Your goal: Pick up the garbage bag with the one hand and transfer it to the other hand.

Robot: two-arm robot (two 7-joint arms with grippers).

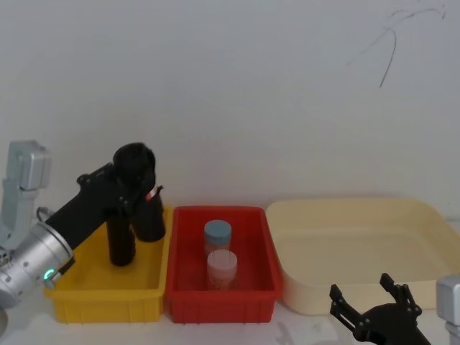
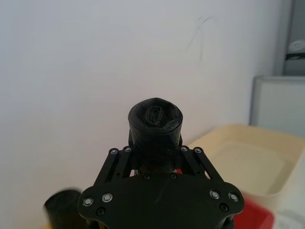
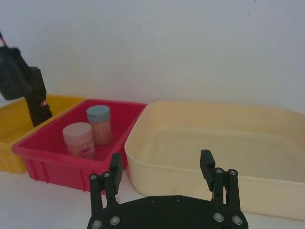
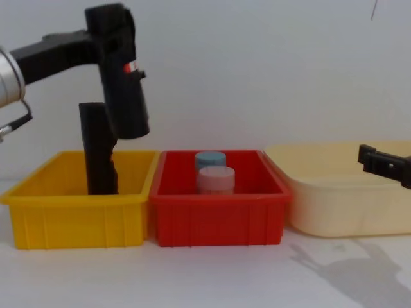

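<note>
**Item:** garbage bag [image 4: 125,96]. Black crinkled roll, red/white label on side.
**Loc.:** off the bench [image 4: 212,276], in the air above the yellow bin [image 4: 77,221], slightly tilted. Lower end hangs near that bin's wall next to the red bin [image 4: 218,224].
**Holder:** left gripper [image 2: 155,153], arm w/ green ring light. Fingers closed round the roll's upper part; top end sticks out past them.
**Receiver:** right gripper [image 1: 363,296], low, in front of the cream basin [image 1: 359,244]. Fingers spread wide, nothing held, well apart from the bag.
**Other stock:** 2nd black roll [image 4: 97,151] upright in yellow bin, just beside the held one; 2 jars [image 1: 221,266] in red bin.
**Step in hand (judged):** carry across for handover.
**Handling notes:**
- Keep lower end above bin walls & jars.
- Bring bag to mid-space, approx. over red bin.
- Right gripper should come up to meet it and take the free lower part, jaws square to the roll.
- Left gripper should let go only once the other has closed firm.

**Risk:** soft, slick plastic. Roll may slide or swing if taken too near its end.
</note>
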